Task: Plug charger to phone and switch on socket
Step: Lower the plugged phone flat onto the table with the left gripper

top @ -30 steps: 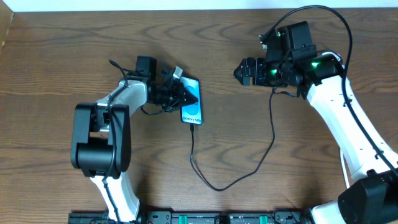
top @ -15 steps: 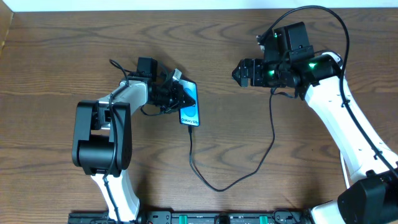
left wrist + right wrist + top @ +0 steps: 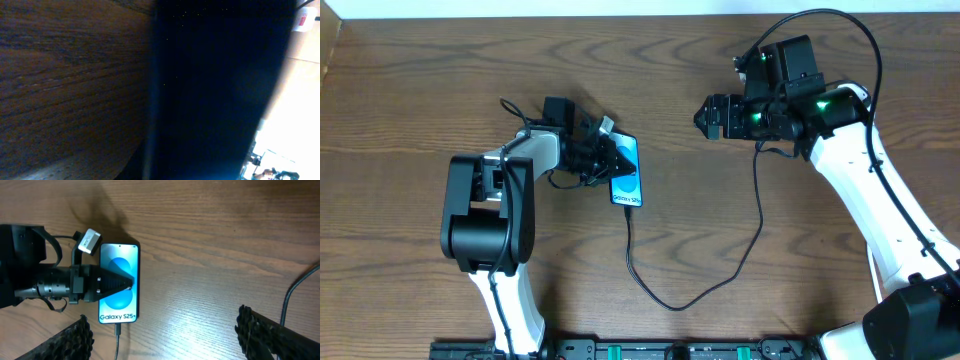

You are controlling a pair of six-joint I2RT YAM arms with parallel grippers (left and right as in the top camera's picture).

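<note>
The phone (image 3: 629, 176) lies on the wooden table with its blue "Galaxy S25+" screen up; it also shows in the right wrist view (image 3: 120, 300). My left gripper (image 3: 608, 156) reaches over its left edge, rolled on its side and shut on the phone; its tip (image 3: 127, 282) lies over the screen. The middle of the left wrist view is filled by the dark phone (image 3: 215, 90). The charger cable (image 3: 670, 302) is plugged into the phone's bottom end (image 3: 118, 330) and loops toward the right arm. My right gripper (image 3: 705, 116) hovers open and empty. The socket shows at the upper right of the left wrist view.
The cable rises under the right arm (image 3: 760, 210) and shows at the right edge of the right wrist view (image 3: 295, 292). A white tag (image 3: 88, 241) hangs on the left gripper. The table's far edge (image 3: 620, 12) is at the top.
The phone and my left gripper have shifted slightly, with the phone's lower end a little further right and down. The right arm has hardly moved.
</note>
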